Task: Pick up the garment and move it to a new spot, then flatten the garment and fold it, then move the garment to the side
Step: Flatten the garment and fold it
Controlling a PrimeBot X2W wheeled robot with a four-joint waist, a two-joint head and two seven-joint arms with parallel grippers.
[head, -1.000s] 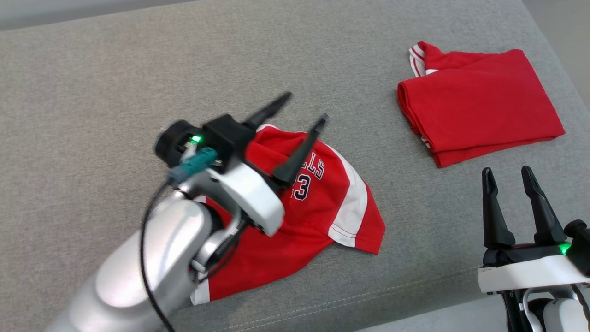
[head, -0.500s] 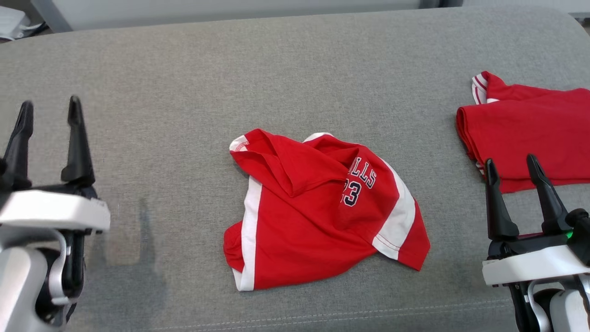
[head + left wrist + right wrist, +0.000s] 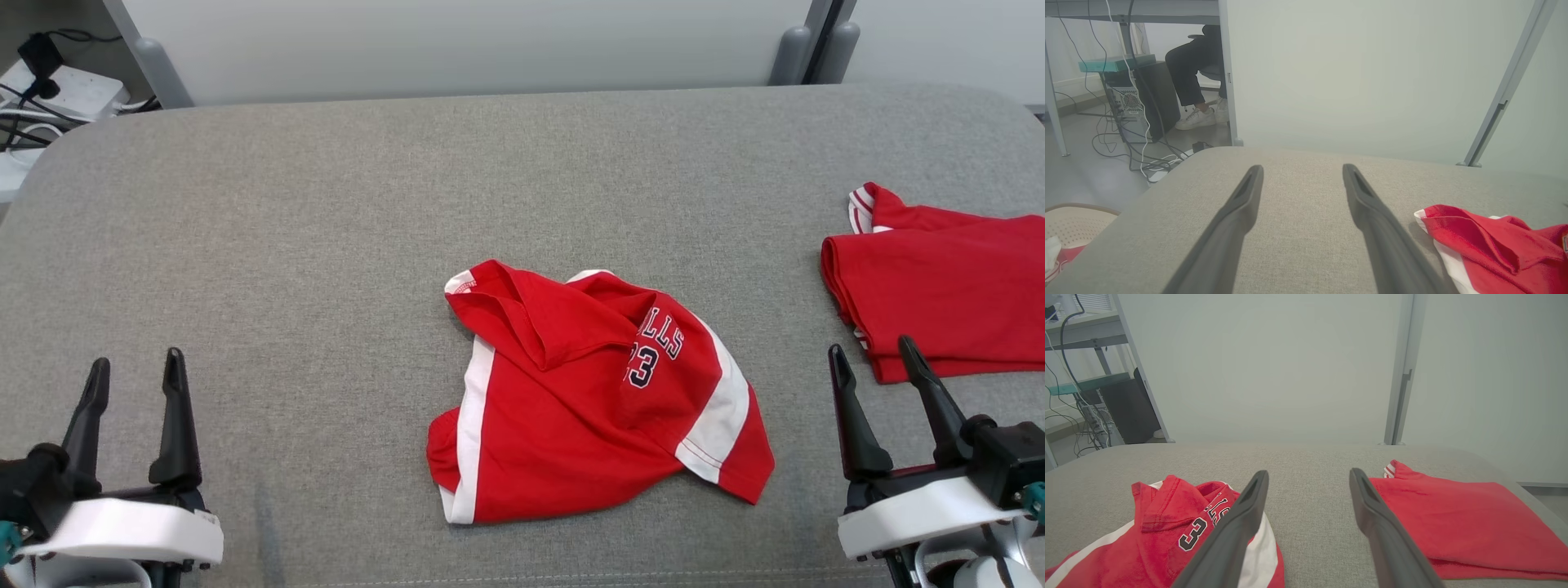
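Grey cushion (image 3: 326, 245): crumpled jersey (image 3: 588, 408) at centre, neither flattened nor folded; folded red shirt (image 3: 939, 294) at right edge; left gripper (image 3: 136, 359) and right gripper (image 3: 869, 345) released, empty, well apart from jersey; flattening, folding, shift aside judged outstanding.
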